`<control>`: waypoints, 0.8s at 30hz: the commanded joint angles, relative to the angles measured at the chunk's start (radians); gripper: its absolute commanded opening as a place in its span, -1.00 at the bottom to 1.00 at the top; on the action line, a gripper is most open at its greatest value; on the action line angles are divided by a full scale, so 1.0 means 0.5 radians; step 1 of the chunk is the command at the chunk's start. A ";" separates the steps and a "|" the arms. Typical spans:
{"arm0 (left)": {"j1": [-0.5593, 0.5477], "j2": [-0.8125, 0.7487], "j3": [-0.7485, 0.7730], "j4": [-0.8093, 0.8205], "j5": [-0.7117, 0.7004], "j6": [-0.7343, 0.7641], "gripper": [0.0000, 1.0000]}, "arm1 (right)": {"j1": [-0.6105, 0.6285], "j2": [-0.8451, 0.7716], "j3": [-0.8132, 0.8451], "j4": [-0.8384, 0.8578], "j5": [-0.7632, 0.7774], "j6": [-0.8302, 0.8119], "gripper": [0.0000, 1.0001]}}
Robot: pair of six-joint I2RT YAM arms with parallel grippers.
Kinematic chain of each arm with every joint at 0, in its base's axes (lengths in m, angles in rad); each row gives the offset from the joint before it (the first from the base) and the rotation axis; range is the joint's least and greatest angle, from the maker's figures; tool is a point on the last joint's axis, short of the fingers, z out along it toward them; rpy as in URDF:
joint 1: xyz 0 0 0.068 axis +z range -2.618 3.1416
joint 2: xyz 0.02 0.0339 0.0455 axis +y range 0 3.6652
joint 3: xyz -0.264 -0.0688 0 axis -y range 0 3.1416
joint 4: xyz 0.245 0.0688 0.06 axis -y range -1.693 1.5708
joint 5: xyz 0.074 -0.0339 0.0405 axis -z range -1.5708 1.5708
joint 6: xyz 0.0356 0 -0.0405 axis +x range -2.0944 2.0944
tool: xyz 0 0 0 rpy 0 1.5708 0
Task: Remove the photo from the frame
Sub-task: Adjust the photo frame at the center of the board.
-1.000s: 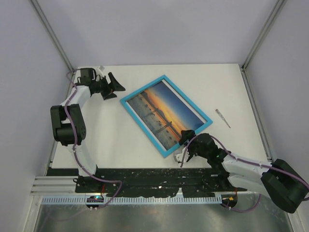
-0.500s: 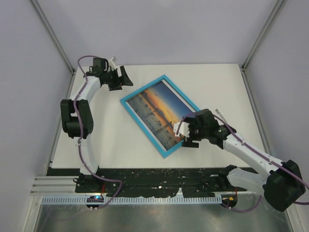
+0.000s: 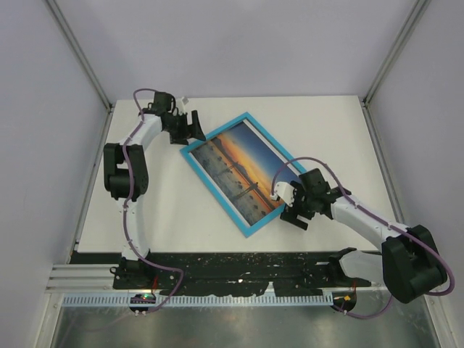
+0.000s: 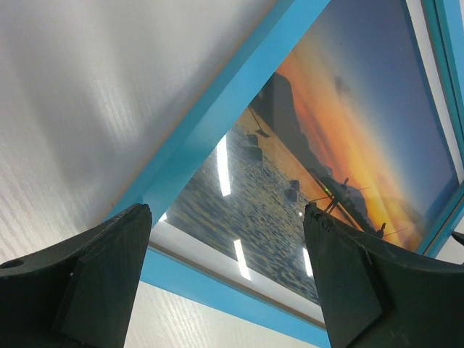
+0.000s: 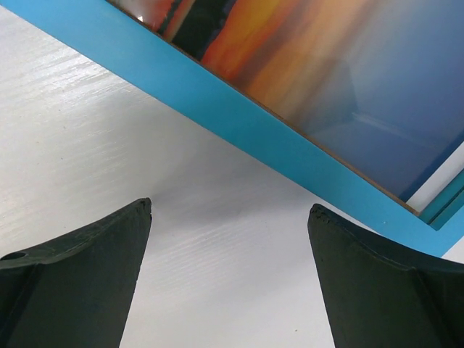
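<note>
Fingers (image 4: 80, 290) of the left gripper (image 3: 194, 127) are standing spread wide, holding nothing. In the left wrist view they are straddling the far-left corner of the light-blue frame (image 4: 217, 116), one dark tip on either side of it. They are not touching the frame. From above, this gripper is hovering right at that corner, its arm reaching in from the table's far-left side.

The right gripper (image 3: 288, 205) is also gaping open and empty. Its two fingers (image 5: 377, 283) are showing over bare white table (image 5: 109, 145), just beside the frame's near-right edge, which is running slantwise across the top of the right wrist view.

The frame is lying flat and face up near the middle of the table, turned diagonally, between the two grippers. The photo (image 3: 246, 172), an orange sunset over blue water with dark pier shapes, is sitting inside the frame with the blue border showing all round it. Bright streaks of light are reflecting off its surface in the left wrist view.
</note>
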 commanded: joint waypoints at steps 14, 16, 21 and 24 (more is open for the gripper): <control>-0.029 0.020 0.136 -0.007 -0.157 0.192 0.80 | -0.009 0.157 0.114 0.129 0.006 0.221 0.86; -0.041 0.063 0.197 -0.090 -0.200 0.192 0.80 | -0.009 0.154 0.144 0.129 0.010 0.261 0.86; -0.078 0.140 0.308 -0.268 -0.362 0.171 0.80 | -0.009 0.126 0.218 0.074 -0.030 0.337 0.86; -0.100 0.177 0.320 -0.357 -0.378 0.140 0.80 | -0.009 0.126 0.255 0.040 -0.046 0.350 0.86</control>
